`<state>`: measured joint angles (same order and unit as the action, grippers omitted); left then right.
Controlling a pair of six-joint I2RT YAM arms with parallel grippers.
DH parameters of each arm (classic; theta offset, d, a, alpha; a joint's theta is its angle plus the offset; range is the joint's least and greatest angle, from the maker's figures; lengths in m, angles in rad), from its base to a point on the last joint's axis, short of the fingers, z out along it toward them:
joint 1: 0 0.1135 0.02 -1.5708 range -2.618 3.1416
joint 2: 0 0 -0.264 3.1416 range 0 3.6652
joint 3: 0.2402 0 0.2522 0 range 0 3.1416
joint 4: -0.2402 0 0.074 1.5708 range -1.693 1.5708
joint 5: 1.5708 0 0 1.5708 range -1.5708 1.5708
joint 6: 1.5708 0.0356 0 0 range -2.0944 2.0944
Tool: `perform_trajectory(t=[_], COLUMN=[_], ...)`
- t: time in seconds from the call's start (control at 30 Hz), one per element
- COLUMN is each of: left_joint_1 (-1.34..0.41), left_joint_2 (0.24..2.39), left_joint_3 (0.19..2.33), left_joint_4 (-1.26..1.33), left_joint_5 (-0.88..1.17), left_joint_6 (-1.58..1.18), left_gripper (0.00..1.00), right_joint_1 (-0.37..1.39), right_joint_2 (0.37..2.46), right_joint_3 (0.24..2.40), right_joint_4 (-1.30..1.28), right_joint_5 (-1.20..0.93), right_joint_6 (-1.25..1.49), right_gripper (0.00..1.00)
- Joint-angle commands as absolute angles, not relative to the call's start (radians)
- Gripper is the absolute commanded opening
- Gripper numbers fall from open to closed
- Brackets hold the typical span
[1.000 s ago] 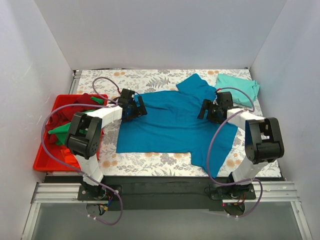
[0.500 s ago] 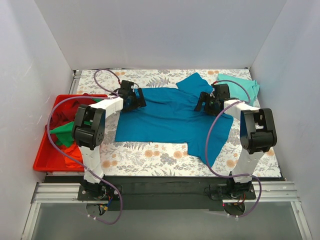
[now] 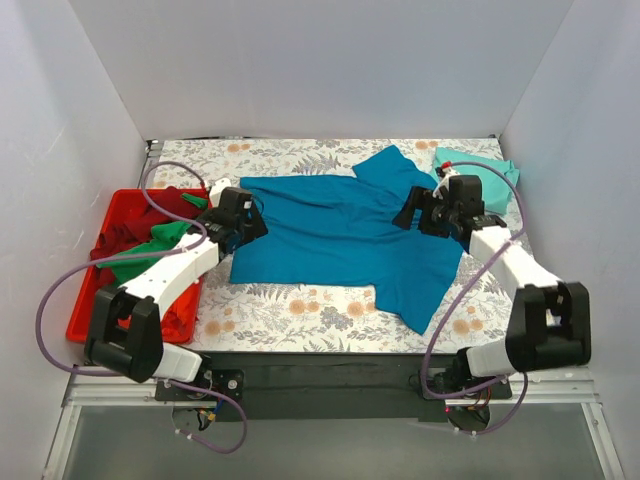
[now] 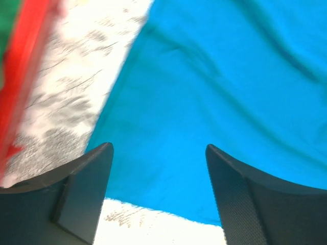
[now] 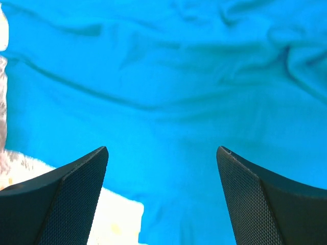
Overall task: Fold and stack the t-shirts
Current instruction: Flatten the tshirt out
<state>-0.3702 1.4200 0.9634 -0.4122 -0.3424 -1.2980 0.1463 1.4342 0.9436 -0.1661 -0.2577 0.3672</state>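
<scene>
Blue cloth covers the middle of the flowered worktop [image 3: 300, 305]: the deep blue t-shirt [image 3: 340, 235] lies spread out, one sleeve toward the far side. The left fingers [image 4: 76, 189] stand wide apart, holding nothing, over its left edge beside the red tray [image 3: 80, 325], which holds the bright green shirt [image 3: 160, 245], the dark red shirt [image 3: 165, 205] and the orange-red shirt. The right fingers [image 5: 66, 194], equally wide and empty, hover over its right side near the folded mint shirt [image 3: 490, 175].

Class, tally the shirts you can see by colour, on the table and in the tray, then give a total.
Blue shirt: 1
Mint shirt: 1
Green shirt: 1
Dark red shirt: 1
Orange-red shirt: 1
Total: 5; the tray may hide more.
</scene>
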Motion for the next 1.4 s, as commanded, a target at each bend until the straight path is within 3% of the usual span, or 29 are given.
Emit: perform_trajectory(t=[0.0,0.43,1.13,1.27,1.37], left_joint_1=[-0.371,-0.371,-0.371,-0.371,-0.370], left_joint_2=[1.385,1.330,1.384,1.388,1.400], left_joint_3=[0.885,0.744,0.678,0.680,0.684], left_joint_4=[-0.479,-0.511,-0.463,-0.456,-0.456], left_joint_5=[-0.439,-0.488,-0.485,-0.489,-0.480], left_joint_6=[-1.377,-1.439,-1.513,-1.506,-1.506], left_gripper=[0.70,0.50,0.45,0.39,0.28], right_joint_1=[0.147,0.147,0.147,0.147,0.146], right_joint_2=[1.332,1.112,1.058,1.055,1.051], right_joint_3=[0.862,0.660,0.649,0.655,0.657], right_joint_4=[-0.224,-0.273,-0.336,-0.344,-0.348], right_joint_5=[-0.241,-0.228,-0.195,-0.190,-0.189], right_joint_6=[0.357,0.391,0.380,0.380,0.379], right_gripper=[0.93,0.93,0.94,0.94,0.94])
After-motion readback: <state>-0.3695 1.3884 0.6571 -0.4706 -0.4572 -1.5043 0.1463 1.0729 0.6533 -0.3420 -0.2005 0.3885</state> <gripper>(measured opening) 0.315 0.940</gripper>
